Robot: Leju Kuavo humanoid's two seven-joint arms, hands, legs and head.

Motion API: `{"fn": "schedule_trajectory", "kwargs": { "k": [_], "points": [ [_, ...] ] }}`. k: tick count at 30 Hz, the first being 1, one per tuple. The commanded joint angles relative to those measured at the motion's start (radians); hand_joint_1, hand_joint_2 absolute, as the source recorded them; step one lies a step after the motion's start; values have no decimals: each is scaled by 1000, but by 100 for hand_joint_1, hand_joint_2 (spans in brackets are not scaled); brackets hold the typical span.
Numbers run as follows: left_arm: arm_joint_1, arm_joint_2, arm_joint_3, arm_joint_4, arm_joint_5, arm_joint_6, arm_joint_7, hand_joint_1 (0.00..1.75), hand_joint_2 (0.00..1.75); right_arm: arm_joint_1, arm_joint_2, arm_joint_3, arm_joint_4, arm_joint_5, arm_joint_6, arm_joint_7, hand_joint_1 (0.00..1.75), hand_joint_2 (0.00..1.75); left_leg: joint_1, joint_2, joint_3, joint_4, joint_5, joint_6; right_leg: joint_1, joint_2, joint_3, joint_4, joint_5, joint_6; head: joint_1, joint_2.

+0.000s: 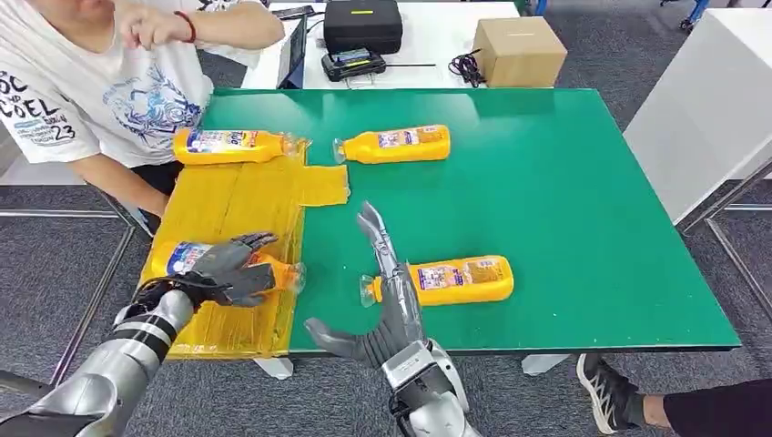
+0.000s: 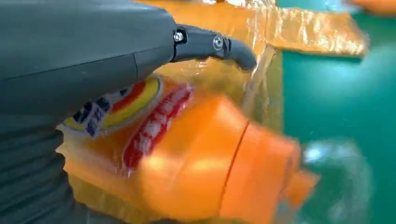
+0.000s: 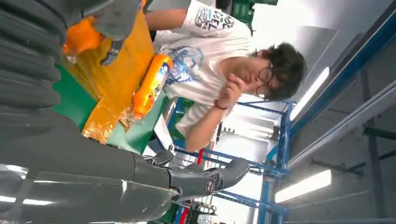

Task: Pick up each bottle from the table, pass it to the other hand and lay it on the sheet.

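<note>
The bench (image 1: 564, 209) has a green top. A yellow sheet (image 1: 238, 205) covers its left edge, from near the far corner down to the near left corner.

Left hand (image 1: 229, 270): positioned over the near end of the sheet. Its fingers (image 1: 256, 242) are open over a bottle lying on its side there. This near sheet bottle (image 1: 282, 273) points its cap toward the middle of the bench. In the left wrist view the bottle (image 2: 196, 163) sits directly under the grey palm, with one dark finger (image 2: 219, 46) extended above it. The frame is blurred, so whether the grip is firm or only resting cannot be determined.

Right hand (image 1: 387, 291): positioned above the near edge of the bench, just right of the sheet. Its fingers (image 1: 375, 232) are extended and spread, with the thumb out to the side. It holds nothing.

Other bottles, all on their sides:
- Far sheet bottle (image 1: 232, 146): lies on the far end of the sheet, near the far left corner of the bench.
- Far bench bottle (image 1: 396, 144): lies on bare green surface just right of the sheet, near the far edge.
- Near bench bottle (image 1: 446, 280): lies near the near edge, just beside the right hand, cap toward it.

A person (image 1: 100, 82) in a white printed shirt sits at the far left corner of the bench.
</note>
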Motion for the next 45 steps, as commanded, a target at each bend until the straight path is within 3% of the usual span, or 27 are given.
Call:
{"fn": "schedule_trajectory", "kwargs": {
  "k": [1,7,14,17,19,22,26,33,34,40,43,45],
  "points": [
    [84,37,42,47,143,-182,-69,0,0,-45,19,-3,111,-12,6,5,0,175,0,4,5,-2,-1,-1,0,4,3,-1,1,-1,0,0],
    [130,29,102,-11,366,-323,-133,0,0,-52,22,3,145,-17,8,6,0,175,1,7,8,-3,-1,-2,1,6,7,-3,1,-2,0,0],
    [137,26,99,-20,380,-328,-138,0,0,-52,21,5,149,-17,8,6,0,175,0,2,8,-2,0,-1,0,2,7,-2,0,-2,-1,0],
    [161,0,134,-74,506,-319,-164,0,0,-46,18,6,147,-17,5,6,0,175,1,4,8,-3,-1,-2,1,4,7,-3,1,-3,-1,0],
    [173,-46,160,-139,545,-201,-185,0,0,-51,2,14,157,-14,-14,8,0,175,0,1,7,-2,0,-1,0,1,7,-1,0,-1,0,0],
    [161,-136,177,-234,531,134,-141,0,0,-49,-9,17,160,-12,-52,7,0,175,1,-2,6,-2,0,-1,1,-3,7,-3,0,-2,-1,0],
    [206,-221,224,-447,579,446,-253,0,0,-62,-16,41,162,16,-94,11,0,175,1,-4,1,1,0,-1,2,-5,2,-1,-1,-1,0,0],
    [227,-218,223,-506,603,476,-278,0,0,-67,-24,49,159,29,-101,16,0,175,1,1,-2,1,-1,-1,1,0,-2,-1,0,-1,0,0],
    [228,-229,241,-528,653,498,-278,0,175,-69,-32,55,156,61,-118,26,0,175,2,2,-1,1,-2,-1,2,1,-1,-1,-1,-2,-1,0],
    [315,-255,279,-706,896,455,-278,0,175,-55,-124,-49,87,312,-196,213,0,175,1,1,-6,1,-1,0,2,0,-6,-2,0,-1,-1,0],
    [376,-260,271,-787,939,441,-278,0,175,-68,-185,-131,110,424,-174,281,0,175,1,1,-6,0,-1,0,1,0,-6,-2,1,0,-1,0],
    [386,-259,268,-797,941,442,-278,0,175,-72,-189,-157,120,423,-161,270,0,175,1,0,-6,0,0,0,1,-1,-6,-3,1,0,0,0]
  ]
}}
